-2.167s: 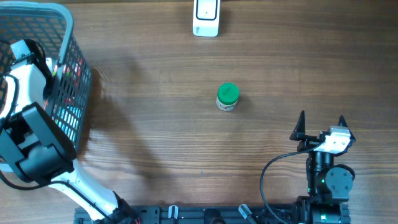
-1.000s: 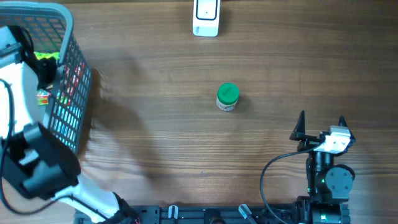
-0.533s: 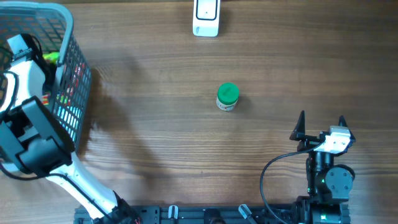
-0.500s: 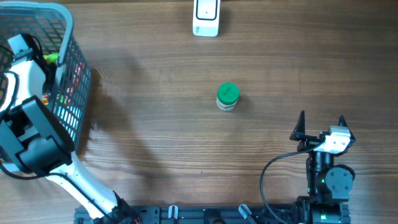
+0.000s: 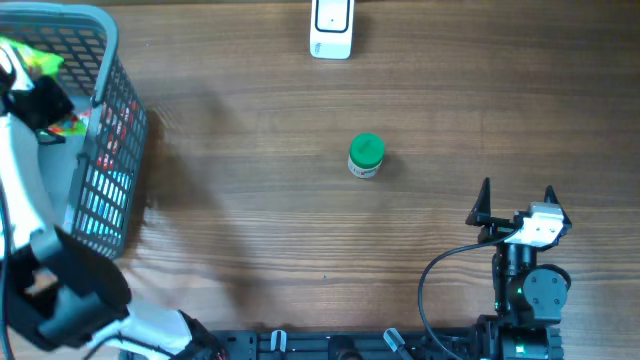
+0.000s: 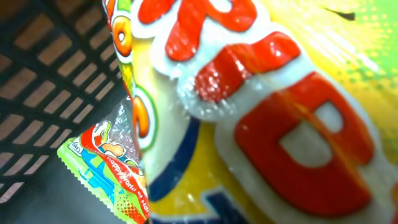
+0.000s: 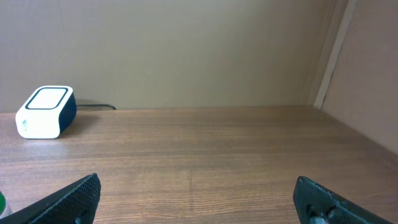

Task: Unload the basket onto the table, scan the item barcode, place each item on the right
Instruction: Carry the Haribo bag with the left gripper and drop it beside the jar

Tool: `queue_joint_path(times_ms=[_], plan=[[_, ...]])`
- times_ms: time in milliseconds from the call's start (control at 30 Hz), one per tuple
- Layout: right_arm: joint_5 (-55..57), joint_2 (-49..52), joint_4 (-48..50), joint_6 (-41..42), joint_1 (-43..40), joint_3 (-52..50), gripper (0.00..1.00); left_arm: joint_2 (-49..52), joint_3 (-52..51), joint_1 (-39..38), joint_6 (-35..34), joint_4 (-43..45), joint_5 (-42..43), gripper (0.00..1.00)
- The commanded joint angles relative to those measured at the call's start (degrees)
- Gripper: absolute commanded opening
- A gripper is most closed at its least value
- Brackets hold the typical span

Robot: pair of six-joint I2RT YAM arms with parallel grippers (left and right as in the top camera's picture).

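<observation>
Looking down from overhead, I have the left gripper [image 5: 35,75] up at 10 o'clock, inside the grey plastic basket [image 5: 105,150], and its jaws are closed on a snack packet [image 5: 38,57] whose green and yellow end pokes out just past the fingers. On the left wrist camera that packet fills nearly the whole view, pressed close to the lens: glossy yellow film with big red letters outlined in white, and I cannot make out a barcode on the face showing. At the left edge of that view I see the dark basket mesh, and at 7 o'clock a smaller green-edged wrapper [image 6: 106,171] with a cartoon print lies just beside the big packet; I cannot tell whether the two are touching. The white barcode scanner [image 5: 331,28] sits at 12 o'clock on the wooden table [image 5: 250,220], well apart from the basket. A green-lidded jar [image 5: 366,156] stands upright near the middle. My right gripper [image 5: 517,195] rests at 4 o'clock with its jaws spread wide and nothing between them, its wrist camera looking across the table toward the scanner.
</observation>
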Motion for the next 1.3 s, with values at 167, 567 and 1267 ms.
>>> queue_joint_path(times_ms=[167,567,1267], plan=[[-0.7,-0.4,0.2,-0.3,0.1,-0.1,1.0,-12.9,0.3,0.4,-0.8,-1.1,19.5,0.04],[-0.7,-0.4,0.2,-0.3,0.1,-0.1,1.0,-29.2,-13.8,-33.0,-8.4,-13.9,17.5,0.04],[-0.7,-0.4,0.2,-0.3,0.1,-0.1,1.0,-24.6,-32.0,-59.5,-22.8,9.2,-20.3,0.45]])
